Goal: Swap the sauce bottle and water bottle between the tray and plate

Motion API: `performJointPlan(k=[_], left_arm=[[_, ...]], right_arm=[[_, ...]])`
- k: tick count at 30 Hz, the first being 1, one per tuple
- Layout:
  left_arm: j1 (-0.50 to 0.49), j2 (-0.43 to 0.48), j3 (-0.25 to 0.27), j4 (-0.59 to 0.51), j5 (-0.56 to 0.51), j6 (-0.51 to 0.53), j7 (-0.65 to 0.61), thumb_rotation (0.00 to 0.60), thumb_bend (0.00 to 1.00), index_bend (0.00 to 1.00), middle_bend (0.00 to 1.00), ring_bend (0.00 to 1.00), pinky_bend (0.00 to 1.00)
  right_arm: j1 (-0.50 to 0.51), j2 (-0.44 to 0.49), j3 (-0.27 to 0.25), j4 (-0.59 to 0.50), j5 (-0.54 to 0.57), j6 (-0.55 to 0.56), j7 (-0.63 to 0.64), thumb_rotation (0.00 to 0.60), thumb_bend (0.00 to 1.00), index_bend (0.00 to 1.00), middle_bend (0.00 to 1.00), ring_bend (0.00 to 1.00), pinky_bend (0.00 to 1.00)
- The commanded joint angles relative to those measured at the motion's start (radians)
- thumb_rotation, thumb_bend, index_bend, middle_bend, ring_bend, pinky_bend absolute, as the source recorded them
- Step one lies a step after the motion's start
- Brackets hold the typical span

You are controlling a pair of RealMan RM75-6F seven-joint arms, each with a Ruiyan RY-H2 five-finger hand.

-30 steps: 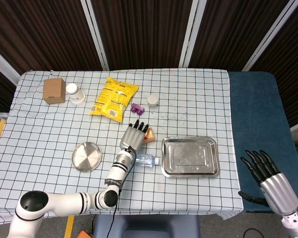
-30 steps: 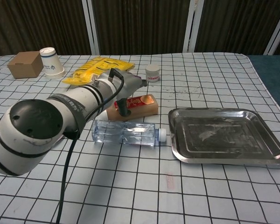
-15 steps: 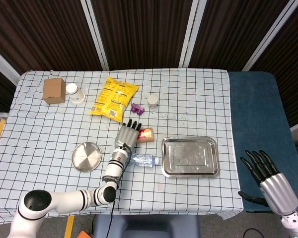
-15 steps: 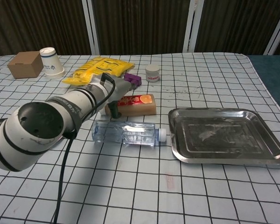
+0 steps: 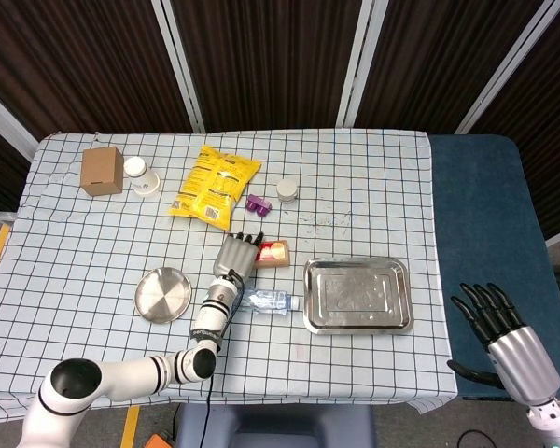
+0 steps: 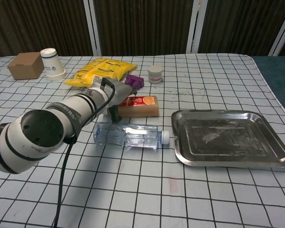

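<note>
The sauce bottle (image 5: 273, 252) (image 6: 140, 105), orange-red with a tan body, lies flat on the cloth between the plate and the tray. The clear water bottle (image 5: 267, 300) (image 6: 127, 135) lies on its side just in front of it, cap toward the tray. My left hand (image 5: 235, 254) (image 6: 106, 97) sits at the sauce bottle's left end with fingers partly curled and nothing in its grip. The steel tray (image 5: 357, 295) (image 6: 230, 137) and the round steel plate (image 5: 163, 295) both hold nothing. Off the table at the lower right, my right hand (image 5: 493, 322) hangs with fingers spread.
Along the far side stand a cardboard box (image 5: 101, 171) (image 6: 25, 65), a white paper cup (image 5: 140, 175) (image 6: 52, 62), a yellow snack bag (image 5: 216, 186) (image 6: 99, 69), a purple object (image 5: 258, 203) (image 6: 134, 80) and a small white jar (image 5: 287, 190) (image 6: 155, 74).
My left hand has come down at the sauce bottle's left end and begun to close. The bottle still lies flat.
</note>
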Motion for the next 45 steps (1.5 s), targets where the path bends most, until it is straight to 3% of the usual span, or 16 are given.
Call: performJointPlan(k=[1, 10, 18, 28, 37, 45], left_arm=[[0.004, -0.012, 0.009, 0.02, 0.028, -0.003, -0.033, 0.6, 0.41, 0.23, 0.42, 0.41, 0.49], [0.035, 0.004, 0.014, 0.013, 0.152, 0.019, -0.17, 0.6, 0.51, 0.45, 0.67, 0.63, 0.68], [0.145, 0.2, 0.052, -0.254, 0.233, 0.149, -0.205, 0.6, 0.51, 0.49, 0.7, 0.65, 0.7], [0.315, 0.407, 0.184, -0.453, 0.37, 0.337, -0.216, 0.6, 0.51, 0.51, 0.7, 0.65, 0.7], [0.458, 0.439, 0.307, -0.441, 0.493, 0.4, -0.317, 0.6, 0.51, 0.51, 0.7, 0.65, 0.71], [0.515, 0.406, 0.33, -0.387, 0.583, 0.414, -0.37, 0.6, 0.51, 0.51, 0.69, 0.65, 0.7]], right_arm=[[0.0, -0.001, 0.0, 0.001, 0.0, 0.002, 0.001, 0.6, 0.0, 0.0, 0.0, 0.0, 0.0], [0.0, -0.004, 0.002, 0.005, 0.003, -0.002, -0.004, 0.6, 0.0, 0.0, 0.0, 0.0, 0.0], [0.0, -0.008, -0.001, 0.002, 0.001, -0.01, -0.017, 0.6, 0.0, 0.0, 0.0, 0.0, 0.0], [-0.001, -0.014, 0.002, 0.001, 0.003, -0.002, -0.014, 0.6, 0.0, 0.0, 0.0, 0.0, 0.0], [0.001, -0.015, 0.001, 0.002, 0.007, -0.016, -0.024, 0.6, 0.0, 0.0, 0.0, 0.0, 0.0], [0.003, -0.018, 0.002, -0.005, 0.016, -0.03, -0.038, 0.6, 0.0, 0.0, 0.0, 0.0, 0.0]])
